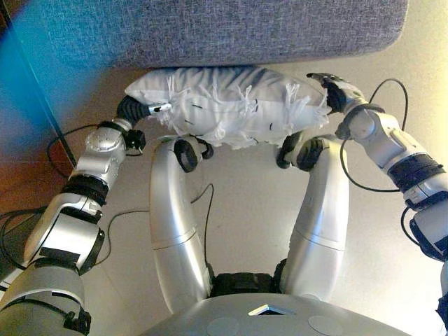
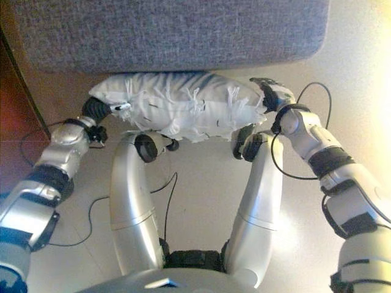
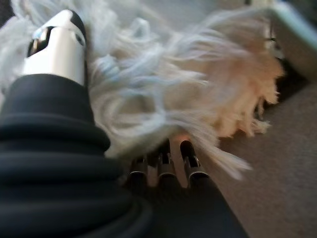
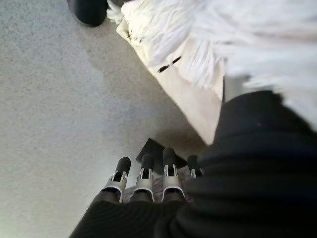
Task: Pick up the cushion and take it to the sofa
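Cushion up off the floor, white and tasselled, carried crosswise between the two arms, and in the left eye view its far edge sits right against the front of the grey sofa. The left hand is at one end of it, the right hand at the other, both pressed into the sides.

Right eye view, same picture: cushion squeezed between the hands, clear of the pale floor, sofa seat just beyond it (touching or only overlapping, I cannot tell).

Left wrist view now: thumb laid over the fringe on one face, fingers reaching along the other, so that hand is clamped round the cushion's end.

Right wrist view: fingers straight and extended beside the cushion's pale underside, flat support, not a curl round it, as far as this shows.

Judgement: the pick-up is done and the carry looks nearly finished. What is left is lifting the cushion onto the seat and letting go.
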Motion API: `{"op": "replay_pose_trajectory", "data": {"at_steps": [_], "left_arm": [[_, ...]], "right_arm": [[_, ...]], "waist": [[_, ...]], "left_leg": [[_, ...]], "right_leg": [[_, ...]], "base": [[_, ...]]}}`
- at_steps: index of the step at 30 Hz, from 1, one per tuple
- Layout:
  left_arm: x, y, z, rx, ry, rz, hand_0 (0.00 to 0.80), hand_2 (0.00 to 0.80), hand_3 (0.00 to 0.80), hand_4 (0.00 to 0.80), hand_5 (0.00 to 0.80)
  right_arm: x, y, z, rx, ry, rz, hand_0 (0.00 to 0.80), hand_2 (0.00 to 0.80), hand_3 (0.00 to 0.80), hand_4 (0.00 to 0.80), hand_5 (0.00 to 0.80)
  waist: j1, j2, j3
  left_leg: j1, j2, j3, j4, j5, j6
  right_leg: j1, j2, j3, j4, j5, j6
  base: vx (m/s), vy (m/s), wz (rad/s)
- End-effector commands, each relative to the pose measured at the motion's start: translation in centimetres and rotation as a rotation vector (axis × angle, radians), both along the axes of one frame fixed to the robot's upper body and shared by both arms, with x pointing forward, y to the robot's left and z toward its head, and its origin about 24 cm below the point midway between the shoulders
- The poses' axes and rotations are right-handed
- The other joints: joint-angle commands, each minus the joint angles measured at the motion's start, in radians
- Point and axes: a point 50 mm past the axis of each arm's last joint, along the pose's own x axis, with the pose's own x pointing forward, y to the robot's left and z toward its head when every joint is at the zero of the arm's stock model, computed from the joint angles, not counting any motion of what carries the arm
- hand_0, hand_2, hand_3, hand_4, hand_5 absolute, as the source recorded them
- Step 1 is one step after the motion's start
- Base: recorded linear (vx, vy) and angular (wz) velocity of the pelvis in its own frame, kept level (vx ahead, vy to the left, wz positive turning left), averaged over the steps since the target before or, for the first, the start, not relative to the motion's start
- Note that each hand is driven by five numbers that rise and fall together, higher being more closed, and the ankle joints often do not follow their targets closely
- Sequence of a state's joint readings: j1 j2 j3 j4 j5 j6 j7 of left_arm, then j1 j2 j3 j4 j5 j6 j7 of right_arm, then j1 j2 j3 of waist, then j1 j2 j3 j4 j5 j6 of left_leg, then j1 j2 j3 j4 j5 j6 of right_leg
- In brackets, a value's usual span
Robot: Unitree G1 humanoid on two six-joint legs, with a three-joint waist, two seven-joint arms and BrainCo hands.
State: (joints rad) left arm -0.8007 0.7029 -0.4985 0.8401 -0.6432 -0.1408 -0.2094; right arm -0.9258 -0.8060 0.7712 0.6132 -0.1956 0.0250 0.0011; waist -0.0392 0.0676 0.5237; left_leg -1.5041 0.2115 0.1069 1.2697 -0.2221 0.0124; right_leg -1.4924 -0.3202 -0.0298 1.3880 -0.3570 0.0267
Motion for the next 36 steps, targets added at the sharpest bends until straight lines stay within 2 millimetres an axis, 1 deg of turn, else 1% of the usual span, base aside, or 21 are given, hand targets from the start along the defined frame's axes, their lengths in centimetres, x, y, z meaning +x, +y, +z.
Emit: {"op": "replay_pose_trajectory", "data": {"at_steps": [1,5,8,12,13,14,15,16,17,18,22,28,32,34,36], "left_arm": [[0.4,-0.3,1.8,-0.024,-0.038,-0.054,0.000,0.000,0.000,0.000,0.000],[0.6,-1.7,2.3,-0.043,-0.062,-0.128,0.000,0.000,0.000,0.000,0.000],[0.7,-2.8,2.4,-0.032,-0.087,-0.171,0.000,0.000,0.000,0.000,0.000],[0.8,-4.3,3.1,-0.058,-0.126,-0.222,0.000,0.000,0.000,0.000,0.000],[0.8,-4.6,3.2,-0.057,-0.132,-0.238,0.000,0.000,0.000,0.000,0.000],[0.7,-5.0,3.1,-0.055,-0.137,-0.257,0.000,0.000,0.000,0.000,0.000],[0.7,-5.6,3.1,-0.055,-0.139,-0.275,0.254,0.254,0.254,0.254,0.254],[0.7,-5.9,3.1,-0.056,-0.140,-0.286,0.502,0.502,0.502,0.502,0.502],[0.7,-6.1,3.0,-0.060,-0.141,-0.292,0.618,0.618,0.618,0.618,0.618],[0.7,-6.4,3.0,-0.066,-0.141,-0.296,0.800,0.800,0.800,0.800,0.800],[0.6,-7.1,2.6,-0.084,-0.137,-0.298,0.800,0.800,0.800,0.800,0.800],[0.3,-6.9,2.2,-0.115,-0.130,-0.289,0.800,0.800,0.800,0.800,0.800],[0.1,-6.6,2.0,-0.206,-0.161,-0.264,0.800,0.800,0.800,0.800,0.800],[-0.2,-6.4,1.9,-0.299,-0.199,-0.249,0.800,0.800,0.800,0.800,0.800],[-0.6,-6.4,1.6,-0.339,-0.232,-0.232,0.800,0.800,0.800,0.800,0.800]], "right_arm": [[-0.1,1.1,1.3,-0.061,-0.017,0.078,0.000,0.000,0.000,0.000,0.000],[-0.1,1.9,1.3,-0.039,-0.013,0.125,0.000,0.000,0.000,0.000,0.000],[-0.1,3.1,1.2,-0.027,-0.002,0.175,0.000,0.000,0.000,0.000,0.000],[-0.3,4.6,1.2,0.040,-0.002,0.224,0.000,0.000,0.000,0.000,0.000],[-0.3,4.9,1.2,0.066,0.002,0.227,0.151,0.151,0.151,0.151,0.151],[-0.4,5.1,1.0,0.110,0.009,0.229,0.587,0.587,0.587,0.587,0.587],[-0.4,5.5,0.8,0.163,0.022,0.231,0.800,0.800,0.800,0.800,0.800],[-0.4,5.7,0.7,0.205,0.031,0.232,0.800,0.800,0.800,0.800,0.800],[-0.4,5.9,0.6,0.233,0.037,0.231,0.800,0.800,0.800,0.800,0.800],[-0.4,6.2,0.3,0.262,0.042,0.230,0.800,0.800,0.800,0.800,0.800],[-0.6,6.9,-0.4,0.335,0.058,0.230,0.800,0.800,0.800,0.800,0.800],[-0.9,6.6,-1.5,0.419,0.106,0.193,0.800,0.800,0.800,0.800,0.800],[-1.0,6.0,-2.3,0.517,0.114,0.143,0.800,0.800,0.800,0.800,0.800],[-1.2,5.6,-2.8,0.583,0.102,0.118,0.800,0.800,0.800,0.800,0.800],[-1.5,5.5,-3.5,0.625,0.087,0.106,0.800,0.800,0.800,0.800,0.800]], "waist": [[-0.018,0.015,-0.004],[-0.017,0.018,-0.004],[-0.014,0.020,-0.004],[-0.015,0.020,-0.004],[-0.015,0.021,-0.004],[-0.014,0.022,-0.004],[-0.014,0.024,-0.004],[-0.014,0.024,-0.004],[-0.014,0.026,-0.004],[-0.014,0.027,-0.004],[-0.016,0.030,-0.004],[-0.013,0.032,-0.004],[-0.010,0.026,-0.004],[-0.009,0.021,-0.004],[-0.007,0.017,-0.004]], "left_leg": [[0.051,0.037,-0.019,0.059,-0.132,-0.063],[0.047,0.043,-0.013,0.067,-0.137,-0.061],[0.047,0.043,-0.012,0.072,-0.140,-0.062],[0.039,0.047,-0.011,0.082,-0.142,-0.062],[0.039,0.048,-0.010,0.083,-0.142,-0.062],[0.039,0.049,-0.009,0.084,-0.142,-0.063],[0.038,0.049,-0.008,0.086,-0.142,-0.064],[0.039,0.049,-0.008,0.085,-0.142,-0.065],[0.038,0.048,-0.007,0.088,-0.142,-0.065],[0.037,0.048,-0.006,0.089,-0.142,-0.066],[0.036,0.052,-0.006,0.094,-0.141,-0.069],[0.043,0.058,-0.007,0.091,-0.134,-0.074],[0.055,0.063,-0.012,0.077,-0.127,-0.081],[0.072,0.064,-0.015,0.049,-0.119,-0.088],[0.098,0.064,-0.015,0.014,-0.111,-0.094]], "right_leg": [[0.017,-0.023,0.070,-0.117,0.088,0.025],[0.012,-0.034,0.072,-0.112,0.089,0.028],[0.012,-0.041,0.071,-0.114,0.094,0.031],[0.007,-0.042,0.074,-0.110,0.096,0.034],[0.007,-0.043,0.074,-0.110,0.096,0.034],[0.006,-0.045,0.075,-0.109,0.097,0.035],[0.006,-0.046,0.076,-0.109,0.097,0.036],[0.006,-0.046,0.077,-0.110,0.098,0.037],[0.005,-0.046,0.078,-0.108,0.098,0.037],[0.004,-0.045,0.079,-0.107,0.099,0.038],[0.003,-0.045,0.083,-0.101,0.097,0.038],[0.011,-0.055,0.080,-0.103,0.102,0.040],[0.023,-0.057,0.075,-0.118,0.110,0.042],[0.040,-0.054,0.070,-0.145,0.122,0.046],[0.065,-0.048,0.063,-0.178,0.133,0.050]], "base": [[0.033,0.025,-0.01],[0.033,0.020,0.00],[0.036,0.013,0.01],[0.025,0.008,0.00],[0.031,0.007,-0.01],[0.032,0.003,0.00],[0.034,0.005,0.00],[0.033,0.004,0.01],[0.034,0.005,0.00],[0.034,0.004,0.00],[0.008,0.000,0.00],[0.009,-0.006,0.02],[0.001,-0.008,0.00],[-0.007,-0.045,-0.01],[-0.013,-0.035,-0.02]]}}
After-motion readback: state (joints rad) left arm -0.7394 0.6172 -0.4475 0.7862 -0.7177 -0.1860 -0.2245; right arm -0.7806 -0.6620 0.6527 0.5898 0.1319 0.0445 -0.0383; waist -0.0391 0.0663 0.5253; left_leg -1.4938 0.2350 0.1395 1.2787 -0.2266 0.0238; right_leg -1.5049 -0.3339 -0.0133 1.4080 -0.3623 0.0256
